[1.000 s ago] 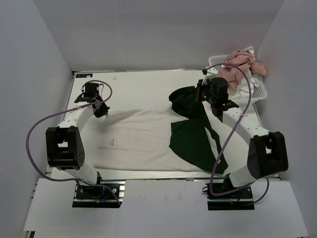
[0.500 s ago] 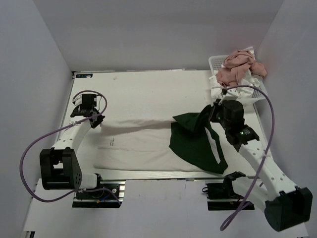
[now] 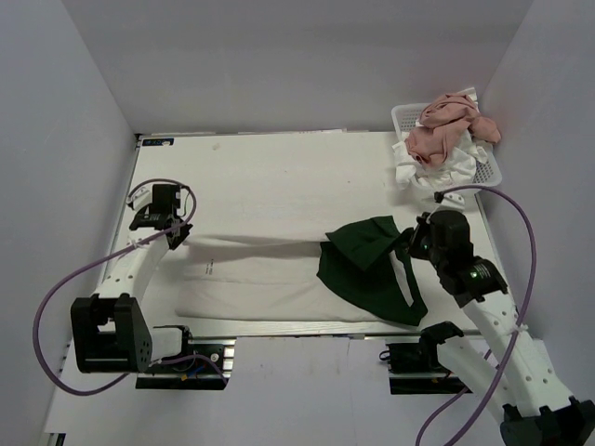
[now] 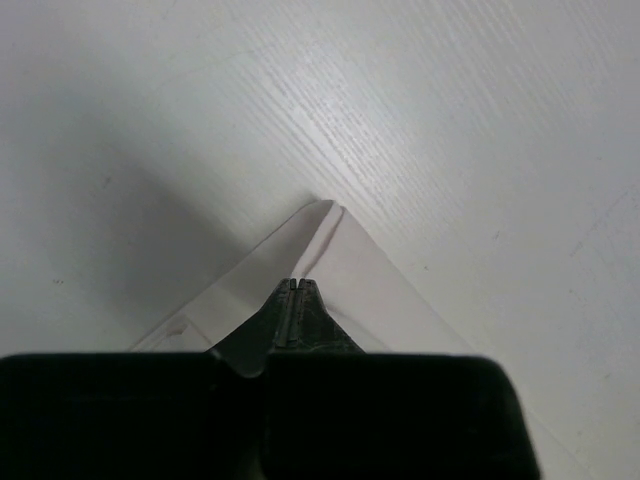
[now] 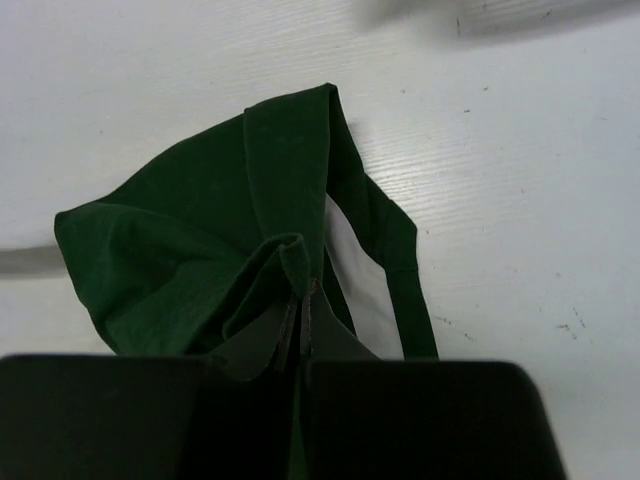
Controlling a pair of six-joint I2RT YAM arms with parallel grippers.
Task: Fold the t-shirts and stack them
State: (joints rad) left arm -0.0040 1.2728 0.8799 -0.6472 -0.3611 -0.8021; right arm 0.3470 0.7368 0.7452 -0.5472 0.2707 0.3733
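The white t-shirt with dark green sleeves [image 3: 270, 279] is lying on the near half of the table [image 3: 279, 177]. The left gripper [image 4: 297, 292] is pinching its white corner tightly. The right gripper [image 5: 300, 305] is clamping a bunched green fold, probably a sleeve. A pink t-shirt [image 3: 444, 125] is sitting in the basket [image 3: 491, 173], far right.

Top cam: R arm [image 3: 491, 305] cut off at 5 o'clock edge; print [image 3: 212, 267] on white t-shirt [image 3: 270, 283] too small to read; pink t-shirt [image 3: 444, 125] hides most of basket [image 3: 401, 114] inside.
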